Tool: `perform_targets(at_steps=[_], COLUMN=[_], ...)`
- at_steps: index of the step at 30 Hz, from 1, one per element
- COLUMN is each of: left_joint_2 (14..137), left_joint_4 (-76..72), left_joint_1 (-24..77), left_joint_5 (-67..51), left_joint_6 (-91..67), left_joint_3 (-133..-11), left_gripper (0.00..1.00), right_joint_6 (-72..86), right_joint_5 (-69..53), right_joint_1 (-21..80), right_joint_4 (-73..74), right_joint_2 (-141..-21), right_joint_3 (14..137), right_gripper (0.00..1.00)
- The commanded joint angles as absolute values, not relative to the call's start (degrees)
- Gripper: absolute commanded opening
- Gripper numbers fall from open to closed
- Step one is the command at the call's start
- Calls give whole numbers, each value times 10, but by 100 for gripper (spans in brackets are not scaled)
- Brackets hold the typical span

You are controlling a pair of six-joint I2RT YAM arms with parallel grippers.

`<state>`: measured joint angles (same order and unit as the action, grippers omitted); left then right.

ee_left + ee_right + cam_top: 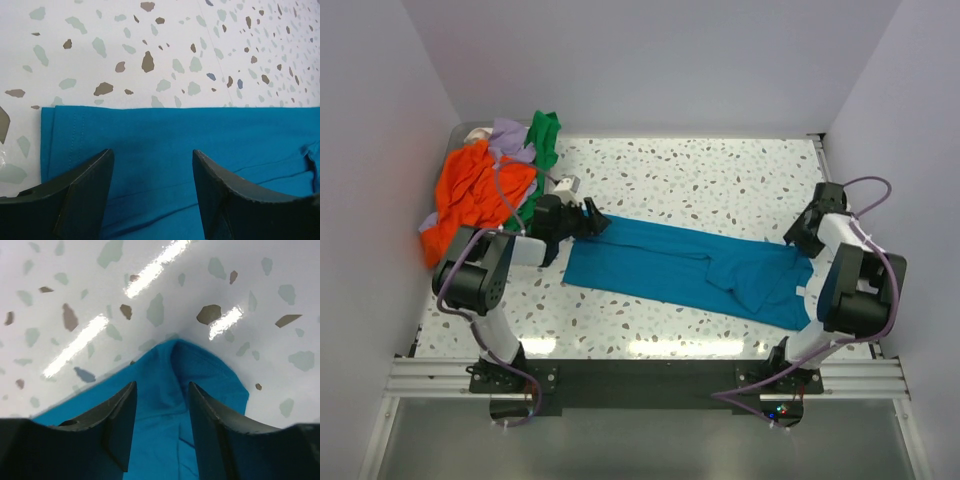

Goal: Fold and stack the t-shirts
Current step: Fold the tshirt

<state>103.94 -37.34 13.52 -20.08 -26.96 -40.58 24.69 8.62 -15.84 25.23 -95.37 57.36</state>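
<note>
The large teal t-shirt (pixel 690 268) lies folded into a long band across the middle of the table. My left gripper (pixel 592 219) is open over its far left corner; in the left wrist view (pixel 151 153) flat teal cloth (pixel 165 135) lies between the spread fingers. My right gripper (pixel 798 237) is open at the shirt's far right end; in the right wrist view (pixel 162 386) a bunched teal tip (pixel 200 370) lies between the fingers. The orange shirt (pixel 470 195), the green shirt (pixel 542 135) and the lavender shirt (pixel 508 138) lie heaped at the back left.
White walls close in the speckled table (pixel 720 180) on the left, back and right. The heap of shirts sits just behind and left of my left arm. The small white object (pixel 567 185) beside the heap is my left wrist camera.
</note>
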Motion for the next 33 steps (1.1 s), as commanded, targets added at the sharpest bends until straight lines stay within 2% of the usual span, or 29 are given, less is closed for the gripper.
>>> perform_targets(at_steps=[1, 5, 10, 15, 19, 24, 33], left_joint_2=[977, 927, 902, 939, 970, 963, 950], left_joint_4=[-360, -319, -293, -332, -359, -356, -322], left_joint_1=[132, 133, 174, 227, 230, 230, 230], left_joint_5=[-182, -162, -149, -183, -222, -211, -160], left_joint_6=[-257, -240, -222, -217, -234, -222, -193], left_joint_3=[-415, -423, -427, -431, -434, -419, -410], left_gripper=[69, 70, 70, 71, 71, 71, 72], right_joint_6=[254, 263, 259, 266, 266, 279, 276], right_joint_5=[63, 45, 25, 2, 1, -11, 30], right_joint_1=[-160, -118, -61, -38, -33, -28, -18], right_joint_4=[245, 236, 253, 226, 214, 176, 202], right_joint_2=[-850, -740, -722, -735, -785, -872, -1034], right_joint_3=[563, 513, 486, 444, 439, 453, 606], right_gripper=[50, 55, 59, 59, 59, 59, 58])
